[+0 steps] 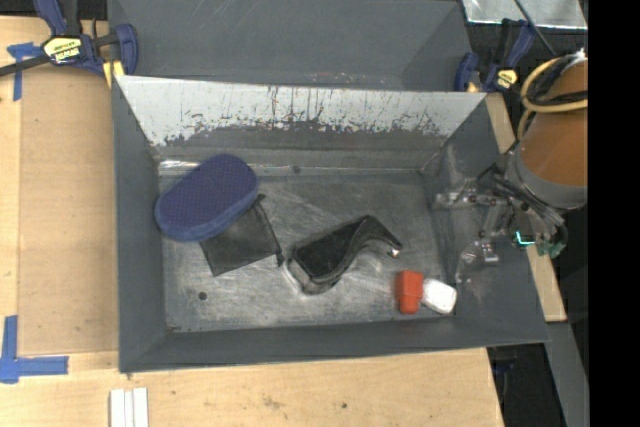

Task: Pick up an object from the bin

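The end effector [479, 245] hangs at the right side of the bin [300, 120], over the sloping right wall close to where it meets the floor. Its metal parts sit against grey metal, and I cannot tell whether it is released or clenched. Behind it, toward the right, is the arm's orange cover [556, 147].

Nearest to it is the red piece [409, 292], below and a little left of the end effector, on the floor near the front right corner and apart from the end effector. It is a small, short, rounded stub, bright red. A white lump [439, 296] touches its right end; whether the two are one thing cannot be told.

Further left, about the middle of the floor, lies a black curved thing [340, 250]. It is glossy, broad at its lower left end and narrows to a bent neck at the upper right. Left of that is a black sheet [240, 241], flat, roughly square and lying askew. Its upper left part is under a blue pad [205, 196], an oval in the back left of the floor
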Robot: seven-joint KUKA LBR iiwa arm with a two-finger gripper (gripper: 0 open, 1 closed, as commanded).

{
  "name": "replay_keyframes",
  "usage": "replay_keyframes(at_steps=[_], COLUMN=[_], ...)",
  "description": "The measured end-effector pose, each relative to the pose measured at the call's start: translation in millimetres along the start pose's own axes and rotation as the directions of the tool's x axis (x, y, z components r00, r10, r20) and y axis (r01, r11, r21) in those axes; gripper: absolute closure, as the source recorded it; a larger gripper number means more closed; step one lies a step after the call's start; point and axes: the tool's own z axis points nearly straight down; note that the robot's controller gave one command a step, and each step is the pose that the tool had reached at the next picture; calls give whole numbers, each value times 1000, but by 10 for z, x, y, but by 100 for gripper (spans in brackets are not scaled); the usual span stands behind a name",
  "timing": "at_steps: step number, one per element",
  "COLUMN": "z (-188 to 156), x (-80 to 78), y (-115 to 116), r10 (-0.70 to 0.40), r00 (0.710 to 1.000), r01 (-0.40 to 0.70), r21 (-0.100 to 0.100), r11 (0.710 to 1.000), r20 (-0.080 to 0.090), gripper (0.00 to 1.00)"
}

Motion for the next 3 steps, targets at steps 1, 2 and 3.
replay_keyframes(at_steps=[1, 2, 3], z=[446, 689, 670], x=[-210, -400, -396], y=[777, 1051, 1021], r10=[143, 210, 211], r00=[990, 978, 978], r01=[-143, -210, -211], r21=[-3, -2, 1], r11=[990, 978, 978], r20=[3, 8, 9], gripper=[0, 0, 100])
